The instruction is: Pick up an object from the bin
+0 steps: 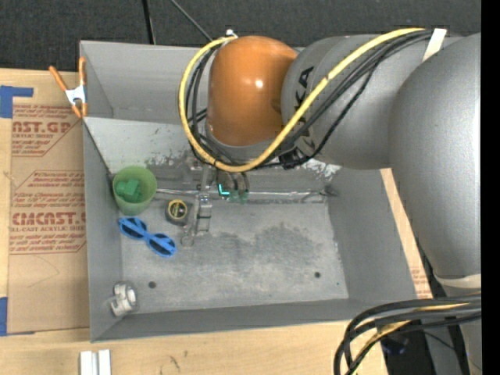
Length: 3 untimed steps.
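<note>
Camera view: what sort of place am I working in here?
Probably a robotics lab's bin-picking test cell: a scuffed grey metal bin holds stray oddments, like a green cup and a blue plastic piece, under a cabled arm.

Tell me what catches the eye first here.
The arm's big orange cover dominates the upper middle, over the grey bin. Below it the pincer hangs near the bin's left, beside a green cup, a blue two-looped piece and a small black-and-yellow tape measure.

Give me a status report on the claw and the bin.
Claw low in bin, left of centre. Small black-and-yellow tape measure beside it, blue figure-eight piece close by. Green cup further left, not in the way.
</note>
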Motion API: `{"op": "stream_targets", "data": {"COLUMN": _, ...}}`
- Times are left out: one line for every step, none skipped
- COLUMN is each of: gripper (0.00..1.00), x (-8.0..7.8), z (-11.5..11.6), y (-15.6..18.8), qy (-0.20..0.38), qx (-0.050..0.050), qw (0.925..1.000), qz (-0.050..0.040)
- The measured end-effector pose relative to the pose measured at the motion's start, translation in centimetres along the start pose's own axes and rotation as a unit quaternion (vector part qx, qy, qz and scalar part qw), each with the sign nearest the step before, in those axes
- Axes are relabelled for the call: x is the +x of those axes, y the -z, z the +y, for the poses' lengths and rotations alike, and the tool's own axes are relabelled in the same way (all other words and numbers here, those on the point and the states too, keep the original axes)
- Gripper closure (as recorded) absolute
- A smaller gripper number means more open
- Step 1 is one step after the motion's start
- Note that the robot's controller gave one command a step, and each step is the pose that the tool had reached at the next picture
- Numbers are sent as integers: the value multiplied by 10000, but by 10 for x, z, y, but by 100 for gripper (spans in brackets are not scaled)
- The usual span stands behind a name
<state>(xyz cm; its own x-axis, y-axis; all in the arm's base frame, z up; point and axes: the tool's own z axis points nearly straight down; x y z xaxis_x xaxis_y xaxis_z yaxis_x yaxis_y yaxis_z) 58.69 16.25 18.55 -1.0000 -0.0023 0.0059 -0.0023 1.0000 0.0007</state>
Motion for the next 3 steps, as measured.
{"op": "stream_targets", "data": {"gripper": 0, "x": -5, "z": 5, "y": -97, "qy": -828, "qx": 5, "qw": 9966, "qz": -2}}
{"op": "stream_targets", "data": {"gripper": 100, "x": -7, "z": 5, "y": -93, "qy": -828, "qx": -5, "qw": 9966, "qz": -33}}
{"op": "stream_targets", "data": {"gripper": 100, "x": 20, "z": 10, "y": -54, "qy": -814, "qx": -8, "qw": 9967, "qz": -38}}
